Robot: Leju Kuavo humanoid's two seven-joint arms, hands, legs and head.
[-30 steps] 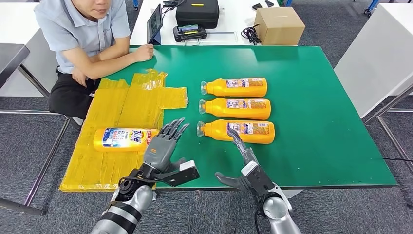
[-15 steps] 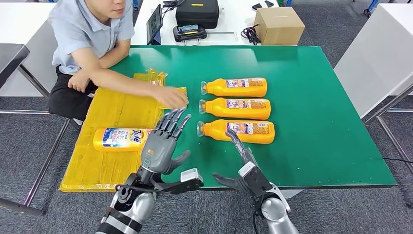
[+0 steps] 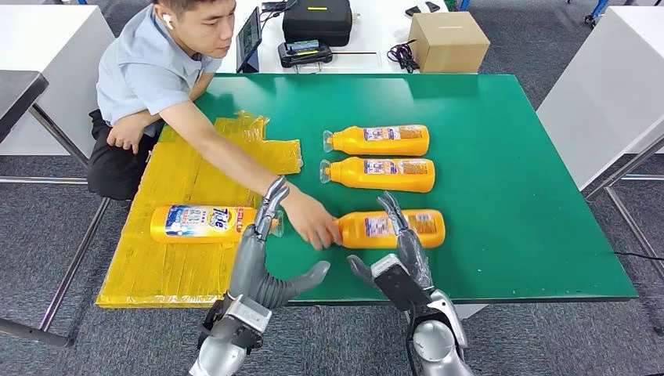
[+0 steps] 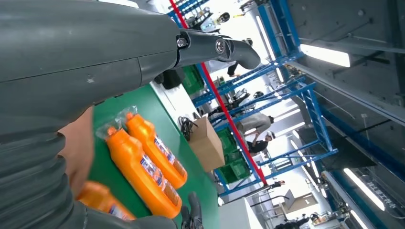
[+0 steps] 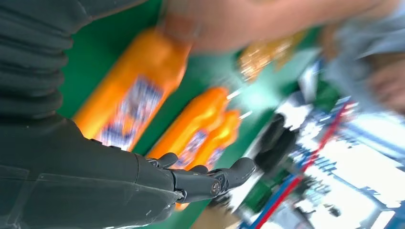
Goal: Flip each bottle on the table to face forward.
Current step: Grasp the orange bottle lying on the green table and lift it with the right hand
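Four orange plastic bottles lie on their sides here. Farthest left, on the crinkled yellow plastic sheet [image 3: 176, 258] spread over the near-left part of the green table [image 3: 517, 157], lies the one orange bottle with its front label up [image 3: 200, 223]; large blue letters on a white and blue panel look like "Tide", though I cannot read them with certainty.

A person in a light blue shirt [image 3: 153, 70] sits at the far-left corner, one arm stretched across the table. That person's hand [image 3: 312, 223] grips the neck end of the nearest orange bottle [image 3: 391, 228], which lies near the front edge with small back-label print up, too fine to read.

The robot's left hand [image 3: 262, 251] stands upright just left of that person's hand, fingers straight and spread, thumb out to the side, holding nothing. Its fingertips [image 3: 274, 192] overlap the front-label bottle's cap end from this angle; I cannot tell if they touch.

The right hand [image 3: 403, 254] is likewise flat and open, empty, raised in front of the nearest bottle's middle.

Farther back, the middle orange bottle [image 3: 376, 174] and the far orange bottle [image 3: 377, 140] lie parallel, clear caps pointing left, back labels up.
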